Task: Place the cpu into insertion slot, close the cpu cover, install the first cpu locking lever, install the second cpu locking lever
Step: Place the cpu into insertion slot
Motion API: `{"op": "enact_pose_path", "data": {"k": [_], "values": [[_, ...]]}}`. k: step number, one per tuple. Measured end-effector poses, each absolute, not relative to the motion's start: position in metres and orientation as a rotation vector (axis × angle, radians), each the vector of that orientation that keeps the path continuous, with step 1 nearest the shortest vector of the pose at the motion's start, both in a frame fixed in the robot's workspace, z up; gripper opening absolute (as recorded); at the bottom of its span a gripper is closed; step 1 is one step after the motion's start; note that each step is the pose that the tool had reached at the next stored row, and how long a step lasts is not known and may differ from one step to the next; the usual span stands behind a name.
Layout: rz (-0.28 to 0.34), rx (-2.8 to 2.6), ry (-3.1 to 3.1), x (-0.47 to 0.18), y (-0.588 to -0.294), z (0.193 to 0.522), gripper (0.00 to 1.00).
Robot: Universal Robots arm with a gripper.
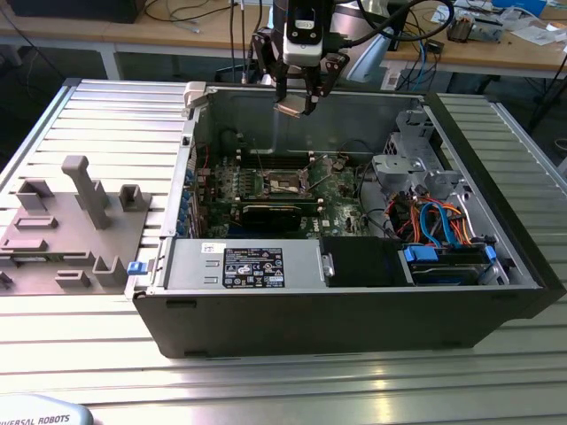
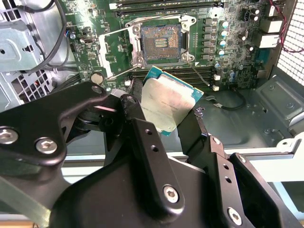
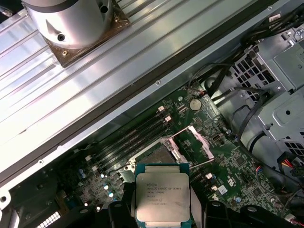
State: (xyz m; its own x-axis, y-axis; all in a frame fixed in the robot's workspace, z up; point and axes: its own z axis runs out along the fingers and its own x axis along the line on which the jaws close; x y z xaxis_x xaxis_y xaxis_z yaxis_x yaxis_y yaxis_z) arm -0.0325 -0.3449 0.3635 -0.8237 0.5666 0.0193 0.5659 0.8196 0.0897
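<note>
On the ribbed metal table (image 1: 97, 115) an open computer case (image 1: 354, 319) lies on its side. A grey moulded fixture (image 1: 71, 230) sits just beside it, toward the exterior view's left. Inside the case the green motherboard (image 1: 341, 190) faces up. Above the case's far wall hangs the gripper (image 1: 297, 102). Its two black fingers (image 2: 142, 133) are pinched against opposite edges of the cpu (image 2: 168, 102), whose silver top faces the wrist cameras. The chip is up in the air, slightly tilted and well apart from the board. Below it the insertion slot (image 2: 161, 42) lies bare, its contacts showing. The cpu cover (image 2: 118, 47) stands swung open at one side of the slot.
</note>
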Motion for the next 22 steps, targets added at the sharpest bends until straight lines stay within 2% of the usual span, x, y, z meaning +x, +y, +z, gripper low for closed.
{"op": "enact_pose_path", "data": {"k": [22], "values": [[0.143,0.951,2.982,-0.0325,-0.3449,0.3635,0.54]]}}
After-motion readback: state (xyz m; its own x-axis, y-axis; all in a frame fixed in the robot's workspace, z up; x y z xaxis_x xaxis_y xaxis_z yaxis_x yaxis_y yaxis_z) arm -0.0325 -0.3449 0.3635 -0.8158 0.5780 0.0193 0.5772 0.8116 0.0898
